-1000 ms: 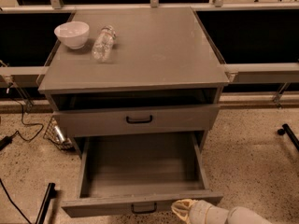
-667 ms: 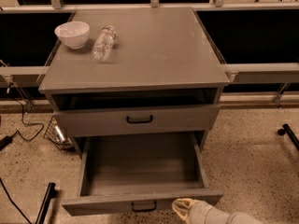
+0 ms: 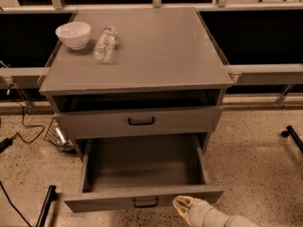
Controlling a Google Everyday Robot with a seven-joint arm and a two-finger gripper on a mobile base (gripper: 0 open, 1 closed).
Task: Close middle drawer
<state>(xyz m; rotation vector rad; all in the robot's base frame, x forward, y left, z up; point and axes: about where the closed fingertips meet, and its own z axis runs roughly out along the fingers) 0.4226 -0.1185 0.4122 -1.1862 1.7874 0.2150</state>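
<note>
The middle drawer (image 3: 142, 200) is pulled far out of the grey cabinet, low in the view. It has a slim front panel with a small dark loop handle (image 3: 145, 202), and its deep grey box (image 3: 142, 167) holds nothing. My gripper (image 3: 182, 206), cream-coloured, comes in from the bottom right. Its tip is right at the drawer's front panel, just right of the handle. I cannot tell whether it touches the panel.
Above the open drawer is a closed drawer with a taller front and a wider black handle (image 3: 141, 121). A white bowl (image 3: 73, 34) and a lying plastic bottle (image 3: 105, 43) are on the cabinet top (image 3: 161, 51). Cables and a black bar (image 3: 45, 205) lie on the floor at left.
Almost nothing has changed. My gripper stays at the drawer's front panel and the drawer is a little further in than before.
</note>
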